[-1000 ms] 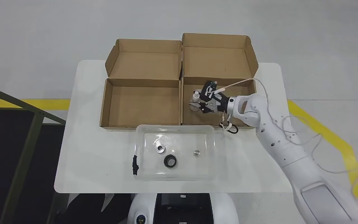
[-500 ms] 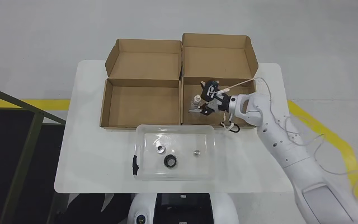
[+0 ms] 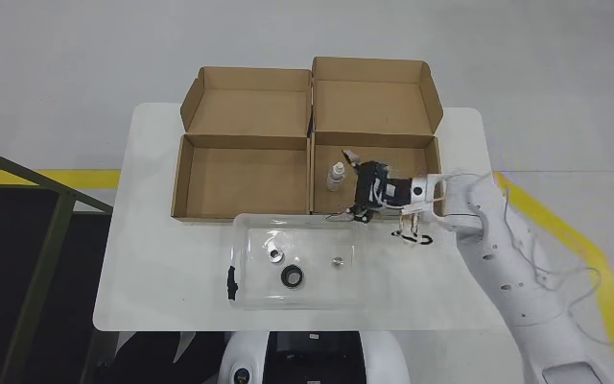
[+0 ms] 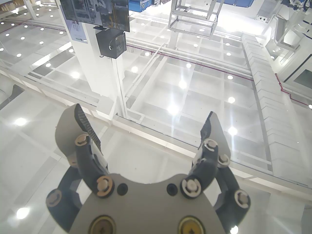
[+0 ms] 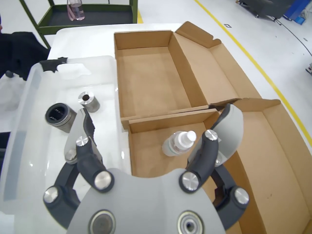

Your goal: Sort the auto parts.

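The right gripper (image 3: 342, 185), jaws wide open, hangs over the 2 o'clock cardboard box (image 3: 403, 158) beside the small white bottle (image 3: 337, 173); the clear bin (image 3: 254, 288) lies at 6 o'clock. The right wrist view shows the bin's bearing (image 5: 57, 118) and metal cylinder (image 5: 88, 101); the left wrist view, the left gripper (image 4: 145, 112) gaping at a ceiling (image 4: 195, 79).

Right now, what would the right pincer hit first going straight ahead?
Likely the small bottle in the cardboard box, just ahead of the open right pincer; height is unclear, so it might pass above.
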